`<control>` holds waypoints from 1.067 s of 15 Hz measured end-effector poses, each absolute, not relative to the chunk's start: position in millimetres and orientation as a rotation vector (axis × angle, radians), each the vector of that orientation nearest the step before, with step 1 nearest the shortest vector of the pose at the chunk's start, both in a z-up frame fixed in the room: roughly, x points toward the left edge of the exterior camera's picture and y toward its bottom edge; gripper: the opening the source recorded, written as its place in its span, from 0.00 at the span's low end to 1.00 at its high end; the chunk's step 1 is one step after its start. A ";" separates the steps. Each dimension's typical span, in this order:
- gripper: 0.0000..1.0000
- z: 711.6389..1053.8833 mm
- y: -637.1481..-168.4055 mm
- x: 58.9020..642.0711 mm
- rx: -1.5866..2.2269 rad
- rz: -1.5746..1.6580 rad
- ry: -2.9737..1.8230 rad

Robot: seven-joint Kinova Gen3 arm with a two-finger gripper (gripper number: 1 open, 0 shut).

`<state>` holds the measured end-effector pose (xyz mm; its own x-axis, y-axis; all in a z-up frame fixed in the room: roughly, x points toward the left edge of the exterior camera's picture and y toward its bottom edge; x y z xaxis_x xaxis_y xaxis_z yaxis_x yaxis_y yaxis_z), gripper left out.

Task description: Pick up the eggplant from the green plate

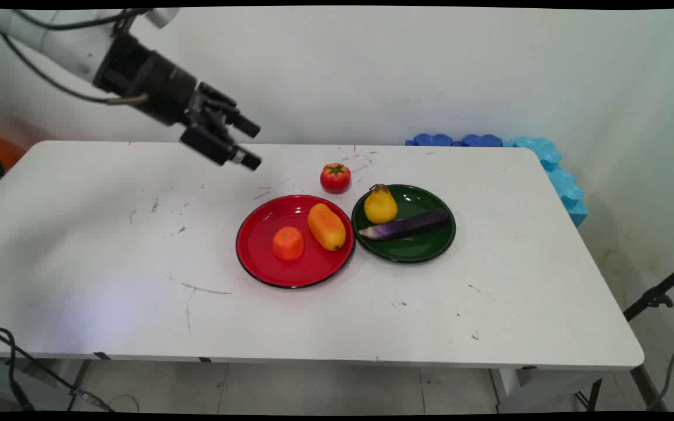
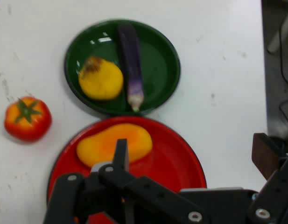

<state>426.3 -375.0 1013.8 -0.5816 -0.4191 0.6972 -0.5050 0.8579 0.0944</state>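
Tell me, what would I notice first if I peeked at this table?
Two bright plates side by side mid-table: a red plate holding a mango and an orange, and a green plate holding a pear and an eggplant. A tomato sits behind them; the black hand hovers upper left.

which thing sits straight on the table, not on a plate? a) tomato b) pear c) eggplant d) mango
a: the tomato rests on the bare white table behind the red plate and the green plate, which carry the other items.
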 end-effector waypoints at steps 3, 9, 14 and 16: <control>1.00 1019.1 -399.0 405.6 0.729 0.194 -2.219; 1.00 1006.3 -446.0 339.1 0.753 0.241 -2.249; 1.00 975.7 -485.4 282.3 0.764 0.250 -2.330; 1.00 957.9 -500.1 259.2 0.769 0.241 -2.367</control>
